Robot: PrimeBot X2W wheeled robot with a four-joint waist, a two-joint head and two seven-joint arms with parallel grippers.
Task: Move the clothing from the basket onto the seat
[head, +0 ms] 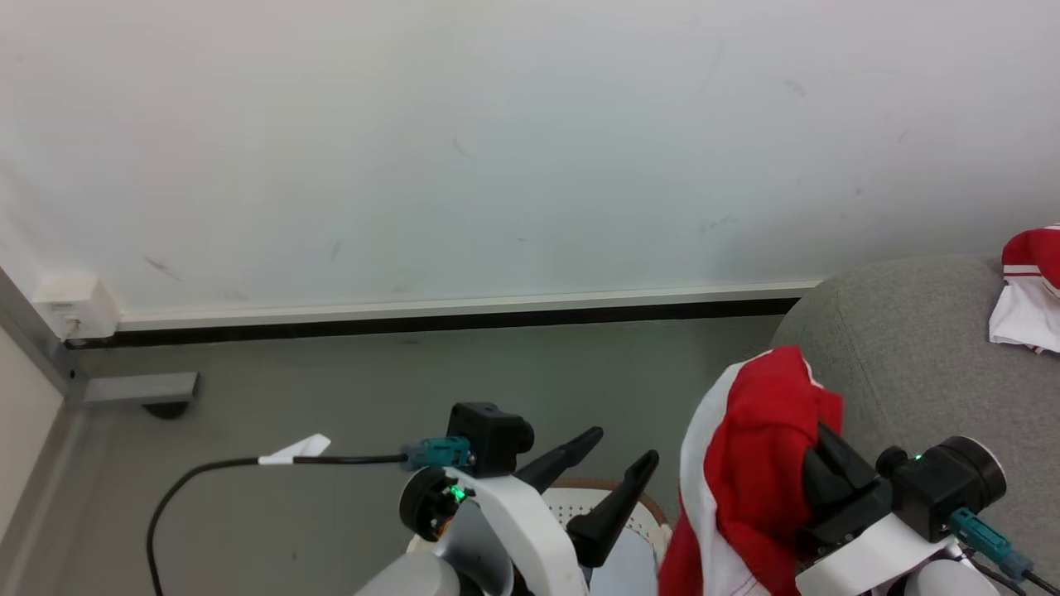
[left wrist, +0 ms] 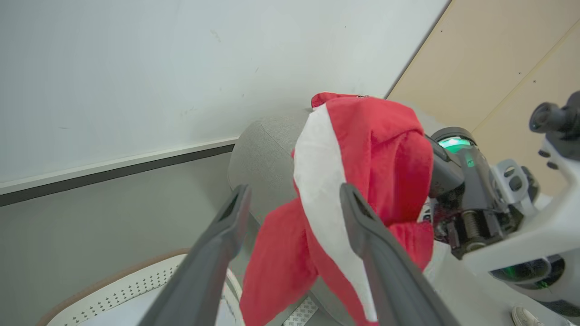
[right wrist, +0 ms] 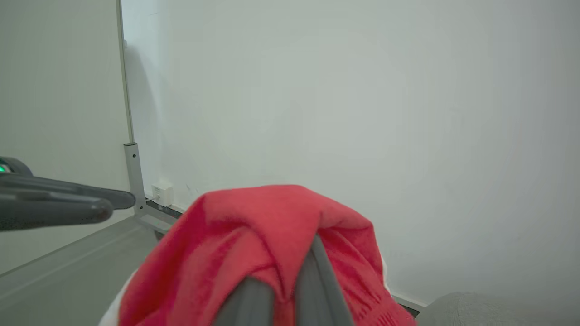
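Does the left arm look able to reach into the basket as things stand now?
Probably yes. The left claw is open and appears to hover just over the basket, and the red garment hangs to its side, not between them.

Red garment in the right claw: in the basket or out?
Out. The red garment hangs bunched from the shut right claw, held up between the basket and the seat, not yet on it.

The right gripper (right wrist: 285,290) pinches the red clothing (right wrist: 244,235); the left gripper (right wrist: 120,204) juts in at left.
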